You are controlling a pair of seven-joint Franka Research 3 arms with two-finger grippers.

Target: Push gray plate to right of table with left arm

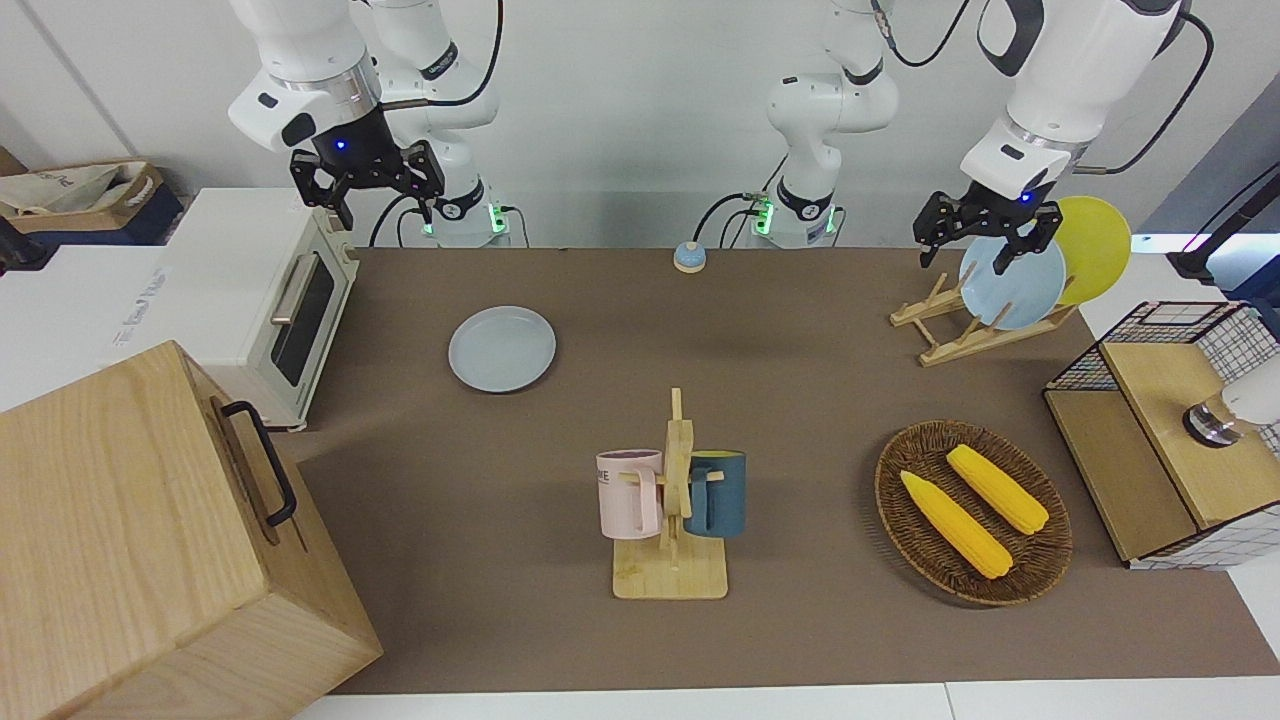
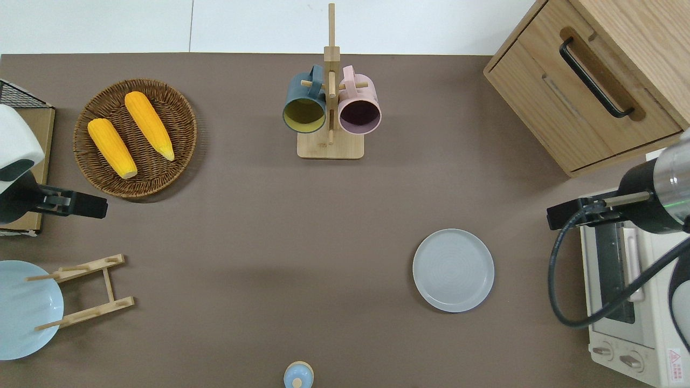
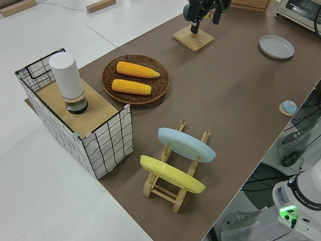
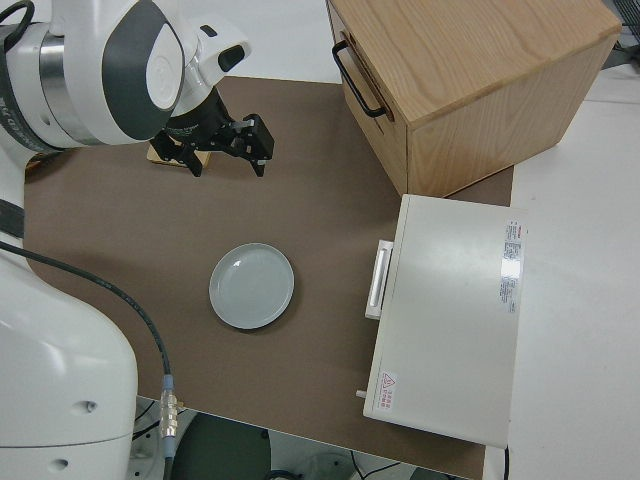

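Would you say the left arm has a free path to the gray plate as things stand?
Probably yes. The left gripper hangs open at its own end of the table, and only bare mat lies between it and the gray plate; the mug rack stands farther out. It is a long reach.

Glossy white arms (image 1: 1060,60); dark gray joint caps; black cables, grippers.
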